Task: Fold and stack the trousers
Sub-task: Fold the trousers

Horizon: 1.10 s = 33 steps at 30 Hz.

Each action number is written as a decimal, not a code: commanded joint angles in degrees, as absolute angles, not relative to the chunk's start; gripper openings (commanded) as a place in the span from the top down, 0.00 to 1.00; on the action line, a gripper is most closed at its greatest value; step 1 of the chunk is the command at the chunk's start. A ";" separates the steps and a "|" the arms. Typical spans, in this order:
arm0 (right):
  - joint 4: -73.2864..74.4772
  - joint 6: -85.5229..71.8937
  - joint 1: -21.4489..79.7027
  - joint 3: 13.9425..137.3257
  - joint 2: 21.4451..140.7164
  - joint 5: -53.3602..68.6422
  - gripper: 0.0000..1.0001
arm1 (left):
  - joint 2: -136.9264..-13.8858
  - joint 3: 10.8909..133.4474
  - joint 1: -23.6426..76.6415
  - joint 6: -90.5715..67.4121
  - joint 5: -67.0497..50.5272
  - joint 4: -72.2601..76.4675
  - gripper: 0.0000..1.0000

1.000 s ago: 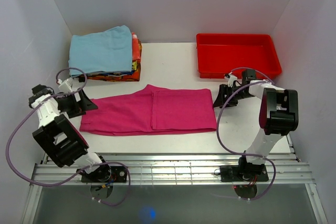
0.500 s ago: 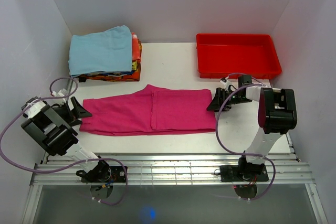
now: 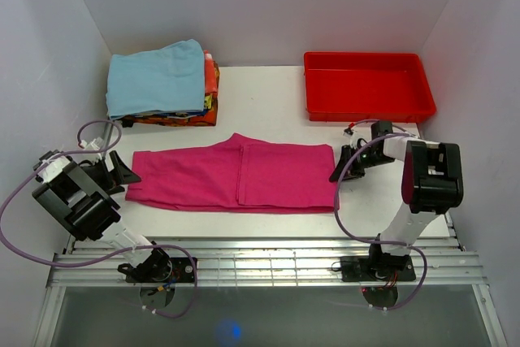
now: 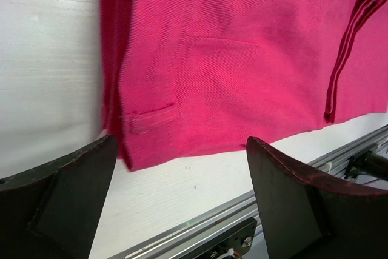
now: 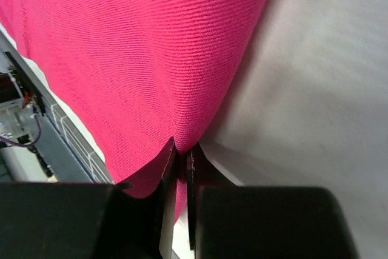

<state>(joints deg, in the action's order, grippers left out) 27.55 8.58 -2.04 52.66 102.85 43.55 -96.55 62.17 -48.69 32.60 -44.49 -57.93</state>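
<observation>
Having just clamped shut, the right gripper is pinching the right edge of the magenta-pink soft cloth trousers, flat on the white counter; the left gripper is waiting wide open opposite, suggesting a fold is starting.

Counted on one table: one pair of trousers, one tray, and one stack of folded cloths, light blue piece uppermost, number of pieces beneath not determinable. Arms, two: left arm, right arm. Grippers, two: left gripper, right gripper.
</observation>
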 commanded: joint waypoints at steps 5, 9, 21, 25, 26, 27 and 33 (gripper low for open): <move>43.14 19.85 -8.87 58.61 88.95 35.43 0.92 | -94.22 60.91 -49.13 51.05 -46.75 -64.77 0.02; 50.08 23.81 -13.87 63.52 86.93 35.33 0.92 | -93.43 60.12 -48.61 53.70 -50.88 -66.00 0.11; 51.01 12.17 -11.70 70.14 83.24 51.76 0.92 | -96.41 57.04 -32.96 39.22 -57.39 -55.03 0.28; 38.08 -1.64 -6.96 67.68 79.29 50.38 0.92 | -99.75 58.09 -31.64 32.62 -59.24 -51.42 0.35; 36.40 -3.32 -5.55 67.33 78.93 49.67 0.92 | -100.45 58.27 -31.21 32.00 -59.24 -50.46 0.37; 34.82 -4.91 -2.40 67.24 78.58 48.53 0.92 | -101.85 58.62 -31.03 31.64 -59.76 -50.28 0.40; 29.53 -10.02 6.14 69.51 81.11 43.42 0.92 | -105.55 58.71 -26.99 28.39 -58.72 -46.76 0.48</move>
<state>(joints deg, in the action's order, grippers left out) 35.31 -4.95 3.73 66.94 80.09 44.84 -105.47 57.28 -29.28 30.96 -56.47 -50.06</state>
